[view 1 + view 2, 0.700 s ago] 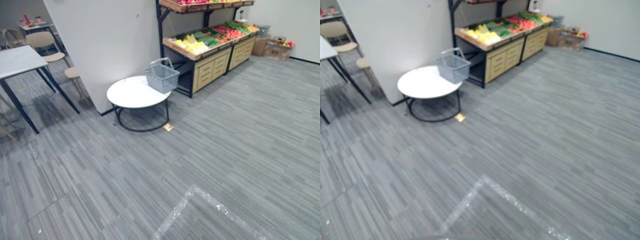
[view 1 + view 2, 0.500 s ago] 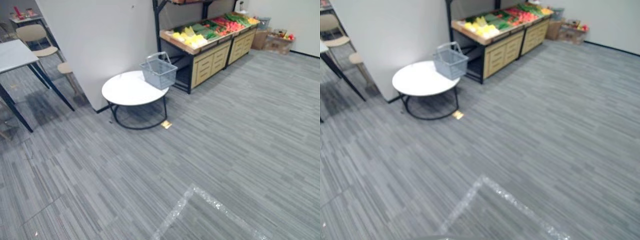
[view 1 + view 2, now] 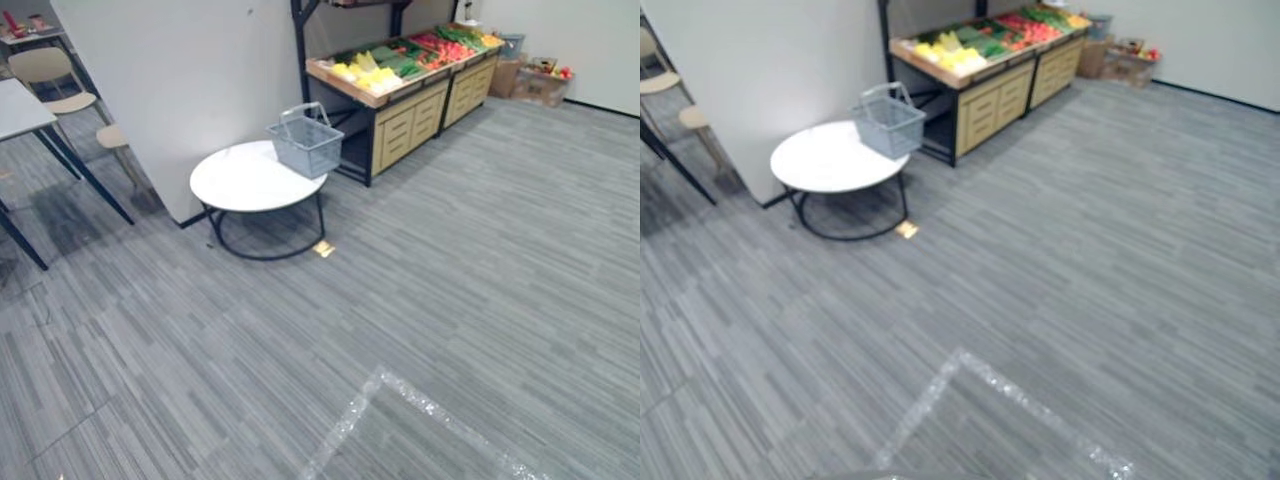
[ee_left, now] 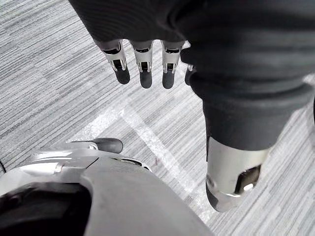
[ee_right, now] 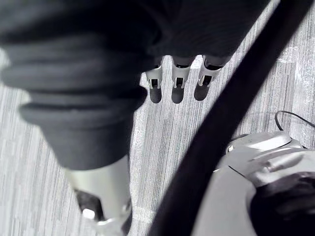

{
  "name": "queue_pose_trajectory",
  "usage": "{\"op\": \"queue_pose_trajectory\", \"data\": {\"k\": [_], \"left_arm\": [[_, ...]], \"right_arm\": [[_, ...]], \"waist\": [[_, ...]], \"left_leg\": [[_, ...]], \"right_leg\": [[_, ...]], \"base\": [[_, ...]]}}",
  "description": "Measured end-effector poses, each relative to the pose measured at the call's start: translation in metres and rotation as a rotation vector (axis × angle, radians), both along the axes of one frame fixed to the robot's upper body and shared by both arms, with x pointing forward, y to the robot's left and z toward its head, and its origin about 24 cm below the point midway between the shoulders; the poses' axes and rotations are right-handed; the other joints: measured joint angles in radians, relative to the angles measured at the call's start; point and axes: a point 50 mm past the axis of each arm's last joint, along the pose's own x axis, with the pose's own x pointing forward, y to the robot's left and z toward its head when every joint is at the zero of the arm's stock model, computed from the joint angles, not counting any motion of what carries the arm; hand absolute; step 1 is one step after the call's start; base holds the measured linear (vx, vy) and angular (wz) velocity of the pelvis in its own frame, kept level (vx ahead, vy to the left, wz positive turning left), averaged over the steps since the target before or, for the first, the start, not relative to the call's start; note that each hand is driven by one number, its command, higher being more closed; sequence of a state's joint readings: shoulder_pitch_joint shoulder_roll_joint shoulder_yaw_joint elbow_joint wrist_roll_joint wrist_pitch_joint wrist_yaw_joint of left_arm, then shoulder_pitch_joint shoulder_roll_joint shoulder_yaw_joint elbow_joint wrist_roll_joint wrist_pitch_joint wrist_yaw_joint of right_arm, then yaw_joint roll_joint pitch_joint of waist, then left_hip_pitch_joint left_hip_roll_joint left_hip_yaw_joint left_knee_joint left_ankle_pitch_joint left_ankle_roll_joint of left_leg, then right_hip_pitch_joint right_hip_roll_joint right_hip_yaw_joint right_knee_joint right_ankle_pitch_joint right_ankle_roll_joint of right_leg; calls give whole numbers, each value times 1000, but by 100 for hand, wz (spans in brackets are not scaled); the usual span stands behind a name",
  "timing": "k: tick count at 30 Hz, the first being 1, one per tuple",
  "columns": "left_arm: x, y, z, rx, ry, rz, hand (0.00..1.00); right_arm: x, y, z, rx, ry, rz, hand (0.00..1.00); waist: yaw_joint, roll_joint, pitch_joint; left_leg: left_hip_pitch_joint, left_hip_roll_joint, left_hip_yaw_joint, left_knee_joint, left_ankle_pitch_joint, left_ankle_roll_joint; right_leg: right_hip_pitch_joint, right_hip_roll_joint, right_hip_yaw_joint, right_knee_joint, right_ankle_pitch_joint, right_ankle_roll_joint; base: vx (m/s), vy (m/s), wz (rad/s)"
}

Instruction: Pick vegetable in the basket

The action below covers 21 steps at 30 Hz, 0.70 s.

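I see left hand (image 4: 143, 63) and right hand (image 5: 178, 79) empty, fingers relaxed apart; basket (image 3: 307, 146) sits on the round table (image 3: 238, 185).

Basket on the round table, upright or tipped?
Upright: the basket stands on its base near the round table edge, handle raised, opening facing up.

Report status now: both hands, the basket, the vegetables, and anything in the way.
Left hand open, empty. Right hand the same. Grey shopping basket on round white table; vegetables on produce stand beside it. Yellowish scrap on floor by table.
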<state>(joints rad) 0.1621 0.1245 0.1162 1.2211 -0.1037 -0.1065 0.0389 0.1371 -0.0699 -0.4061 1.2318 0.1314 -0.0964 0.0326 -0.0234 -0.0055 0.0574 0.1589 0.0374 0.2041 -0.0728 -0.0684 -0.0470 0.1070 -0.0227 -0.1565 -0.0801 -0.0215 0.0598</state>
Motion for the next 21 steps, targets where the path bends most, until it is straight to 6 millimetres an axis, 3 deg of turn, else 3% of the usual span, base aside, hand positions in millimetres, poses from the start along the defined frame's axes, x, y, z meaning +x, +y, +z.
{"op": "queue_pose_trajectory", "data": {"k": [12,16,19,21], "left_arm": [[3,-1,0,-4,-7,-4,0],[7,-1,0,-2,-15,-4,0],[18,0,1,3,-40,-7,0],[30,2,4,11,-76,-6,0]], "right_arm": [[-7,-2,0,7,6,-63,0],[2,-2,0,10,-14,-57,0],[18,-2,2,9,-51,-47,0],[20,-1,2,13,-56,-62,0]], "waist": [[-1,8,-8],[-3,9,0],[-4,11,34],[-6,1,67]], "left_leg": [[-2,10,-1,-17,0,-1],[-3,13,9,-17,0,-1],[-21,15,30,6,-4,-8],[-47,20,31,98,-58,-26]], "right_leg": [[-1,10,-25,-12,5,-5],[-22,12,-18,15,3,-7],[-96,1,-4,148,-54,-18],[-128,-16,-4,248,-120,-31]], "base": [[26,-30,0],[22,-12,-11],[-40,-10,-22],[-74,-42,3]]}}
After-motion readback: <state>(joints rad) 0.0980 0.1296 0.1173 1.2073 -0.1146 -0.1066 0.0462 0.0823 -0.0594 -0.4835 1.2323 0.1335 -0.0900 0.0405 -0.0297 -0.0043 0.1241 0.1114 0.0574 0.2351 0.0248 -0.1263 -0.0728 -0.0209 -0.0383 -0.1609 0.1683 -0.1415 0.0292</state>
